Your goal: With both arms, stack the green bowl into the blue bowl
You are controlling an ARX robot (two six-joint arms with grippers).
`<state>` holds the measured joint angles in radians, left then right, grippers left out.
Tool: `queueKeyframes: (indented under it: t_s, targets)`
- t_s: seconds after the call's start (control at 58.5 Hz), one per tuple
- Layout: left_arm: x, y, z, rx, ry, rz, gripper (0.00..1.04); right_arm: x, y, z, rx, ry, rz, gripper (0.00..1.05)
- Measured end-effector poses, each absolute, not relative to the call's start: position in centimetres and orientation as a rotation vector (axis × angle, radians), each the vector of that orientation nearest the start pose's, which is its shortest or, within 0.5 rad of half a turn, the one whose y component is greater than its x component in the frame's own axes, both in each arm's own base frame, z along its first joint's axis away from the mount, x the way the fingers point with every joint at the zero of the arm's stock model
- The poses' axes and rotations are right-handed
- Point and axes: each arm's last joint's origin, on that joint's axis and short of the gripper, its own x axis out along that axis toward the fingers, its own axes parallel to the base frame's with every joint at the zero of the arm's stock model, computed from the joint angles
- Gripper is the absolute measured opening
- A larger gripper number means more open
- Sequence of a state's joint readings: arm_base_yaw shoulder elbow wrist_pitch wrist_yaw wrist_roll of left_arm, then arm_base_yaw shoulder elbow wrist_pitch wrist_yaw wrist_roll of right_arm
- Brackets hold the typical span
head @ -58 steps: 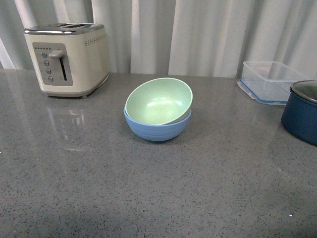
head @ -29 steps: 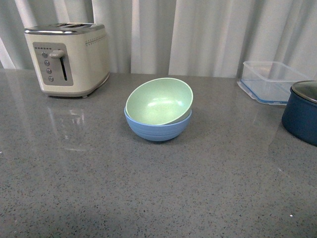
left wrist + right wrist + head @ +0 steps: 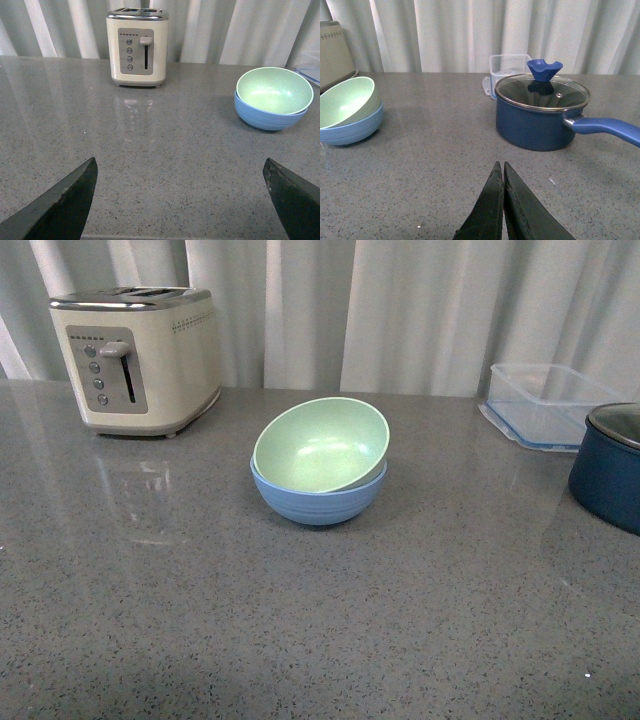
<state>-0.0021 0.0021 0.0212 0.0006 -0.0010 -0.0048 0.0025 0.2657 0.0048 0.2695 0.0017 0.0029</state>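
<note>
at centre of the grey surface, green bowl sits tilted inside blue bowl, unmoved since earlier; stacking appears done. left pincer released, right pincer clenched, toaster at ten o'clock.

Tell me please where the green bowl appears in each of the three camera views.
Front view: green bowl at centre, tilted inside the blue bowl.
Left wrist view: green bowl at upper right.
Right wrist view: green bowl at left edge.
Shared landmark: the blue bowl, under it in every view.
</note>
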Motion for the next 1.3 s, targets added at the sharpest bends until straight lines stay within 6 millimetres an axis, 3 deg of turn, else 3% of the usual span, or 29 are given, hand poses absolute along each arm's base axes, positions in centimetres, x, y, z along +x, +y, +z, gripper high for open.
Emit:
queueKeyframes:
  t_s: [0.632,0.701,1.043,1.299]
  targets:
    - [9.6,0.0,17.1,-0.005,-0.020,-0.001,0.98,9.8,0.0,16.5,0.002,-0.002,0.002,0.01]
    - [9.6,0.0,17.1,-0.005,-0.020,-0.001,0.98,9.8,0.0,16.5,0.002,-0.003,0.002,0.12]
    - [9.6,0.0,17.1,-0.005,-0.020,-0.001,0.98,9.8,0.0,16.5,0.002,-0.003,0.002,0.95]
    - [9.6,0.0,17.1,-0.005,-0.020,-0.002,0.98,9.8,0.0,16.5,0.002,-0.003,0.002,0.95]
